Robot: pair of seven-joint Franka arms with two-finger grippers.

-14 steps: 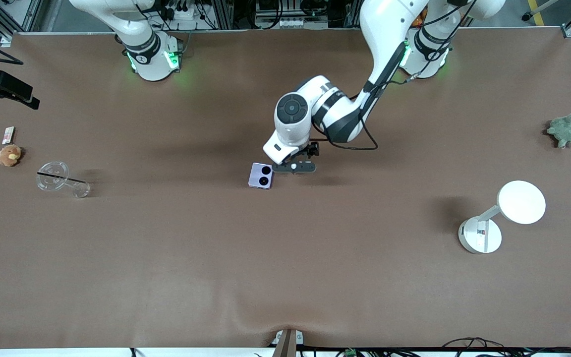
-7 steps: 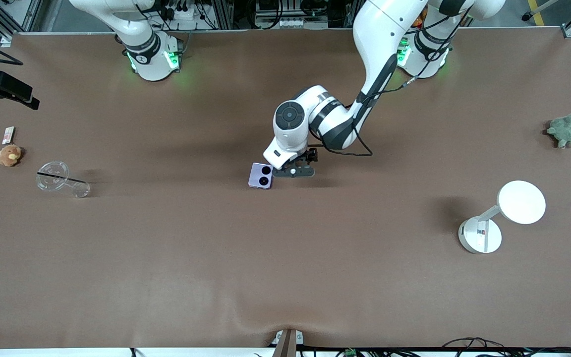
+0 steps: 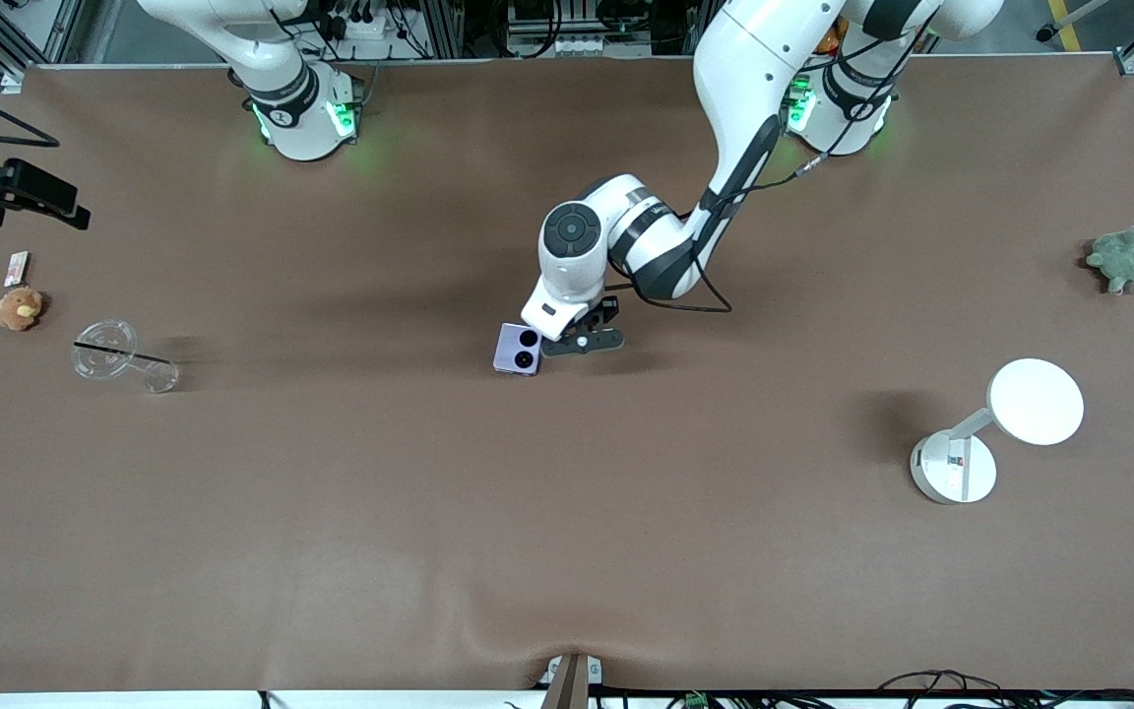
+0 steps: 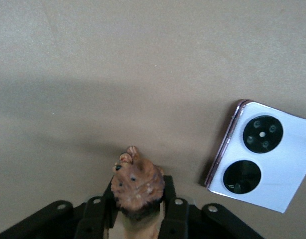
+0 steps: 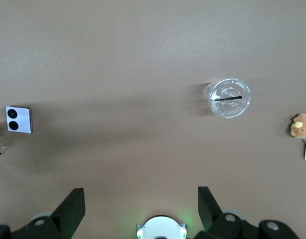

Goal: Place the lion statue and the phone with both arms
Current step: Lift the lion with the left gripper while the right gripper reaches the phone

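Your left pincer (image 4: 138, 219) is clamped on the lion statue (image 4: 137, 184), low over the counter (image 3: 567, 512) at mid-frame in the front view, just beside the phone (image 3: 517, 350). The phone lies flat, lenses up, at the pincer's lower left there. Your right pincer (image 5: 140, 206) hangs high with its fingers apart, waiting over the counter. Watch the gap: the risk I see is a finger clipping the phone's edge and skidding it. Let go too high and that little lion may well tip over.
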